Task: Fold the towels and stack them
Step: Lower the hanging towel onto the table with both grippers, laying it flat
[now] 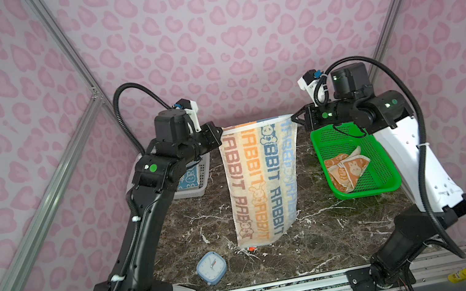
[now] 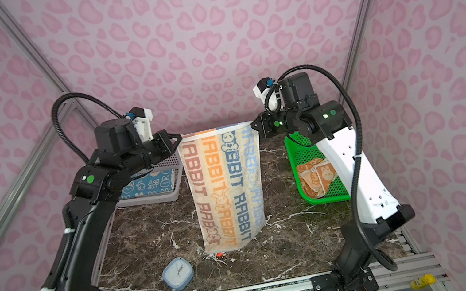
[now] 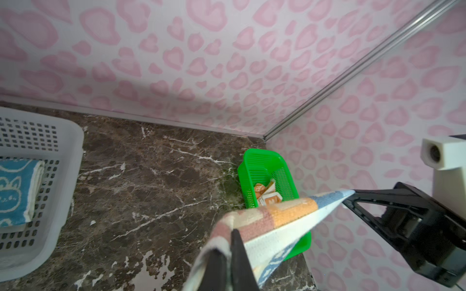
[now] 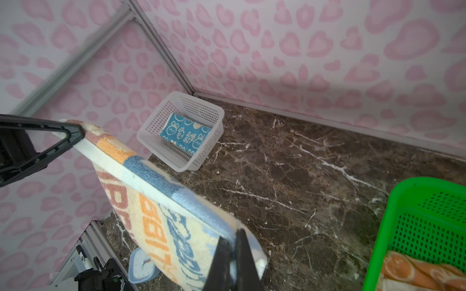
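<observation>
The dark marbled surface (image 1: 323, 240) lies well below both end effectors, and between them hangs the striped towel (image 1: 259, 180), the largest of the task's things. Its top edge is stretched taut from one to the other. We judge this to be the spreading step before the first fold. The long axis runs straight down from the end effectors, the RABBIT lettering follows that drop, and the printed face looks towards the arm bases. We cannot tell whether the lower hem touches the surface. The next move, as we judge it, calls for both arms to lower together and lay the cloth flat without slackening the top edge. The green basket (image 1: 372, 189) sits just below and behind the right end effector (image 1: 294, 119) and holds the crumpled, unfolded orange towel (image 1: 347, 169). The white basket (image 2: 150, 198) sits below the left end effector (image 1: 221, 132) and holds the folded blue towel (image 2: 147, 184). Each end effector is pinched narrow on a top corner of the striped towel, as both wrist views show. A small clock (image 1: 211, 267) lies on the surface well below the left end effector.
</observation>
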### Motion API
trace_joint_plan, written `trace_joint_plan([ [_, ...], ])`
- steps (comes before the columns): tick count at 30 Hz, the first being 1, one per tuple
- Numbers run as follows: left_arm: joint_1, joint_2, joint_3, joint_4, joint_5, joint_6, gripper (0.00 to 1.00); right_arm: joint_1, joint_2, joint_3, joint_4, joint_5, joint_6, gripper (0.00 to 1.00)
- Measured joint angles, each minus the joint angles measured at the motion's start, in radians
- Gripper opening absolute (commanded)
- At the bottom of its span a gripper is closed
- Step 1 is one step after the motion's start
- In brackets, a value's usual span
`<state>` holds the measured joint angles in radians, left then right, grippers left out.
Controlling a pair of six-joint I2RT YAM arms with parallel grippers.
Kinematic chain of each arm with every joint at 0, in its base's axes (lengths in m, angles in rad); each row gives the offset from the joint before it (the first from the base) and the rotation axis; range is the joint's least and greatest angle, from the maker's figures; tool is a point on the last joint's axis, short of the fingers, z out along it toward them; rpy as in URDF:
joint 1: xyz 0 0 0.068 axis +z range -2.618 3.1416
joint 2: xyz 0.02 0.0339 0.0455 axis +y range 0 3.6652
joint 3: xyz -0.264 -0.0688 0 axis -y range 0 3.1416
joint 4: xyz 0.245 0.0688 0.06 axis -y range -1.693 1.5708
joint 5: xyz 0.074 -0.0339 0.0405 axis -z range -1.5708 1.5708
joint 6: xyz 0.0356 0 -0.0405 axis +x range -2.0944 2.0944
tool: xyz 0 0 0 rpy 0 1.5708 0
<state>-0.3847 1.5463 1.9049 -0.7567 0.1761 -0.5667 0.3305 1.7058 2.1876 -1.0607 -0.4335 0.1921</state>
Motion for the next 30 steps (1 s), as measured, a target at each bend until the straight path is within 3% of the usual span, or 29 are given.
trace_joint_plan([
  [10,0.074,0.475,0.191,0.039,0.091,0.036,0.02,-0.131,0.375,0.084,0.046,-0.080,0.034,0.00],
  [15,0.078,0.570,0.258,0.057,0.092,0.043,0.02,-0.158,0.492,0.171,0.063,-0.128,0.041,0.00],
  [24,0.088,0.637,0.242,0.064,0.085,0.043,0.03,-0.160,0.547,0.142,0.068,-0.154,0.040,0.00],
  [27,0.099,0.682,0.323,0.047,0.086,0.045,0.03,-0.166,0.609,0.246,0.064,-0.168,0.044,0.00],
  [30,0.114,0.713,0.407,0.041,0.091,0.046,0.03,-0.171,0.721,0.474,0.027,-0.189,0.062,0.00],
])
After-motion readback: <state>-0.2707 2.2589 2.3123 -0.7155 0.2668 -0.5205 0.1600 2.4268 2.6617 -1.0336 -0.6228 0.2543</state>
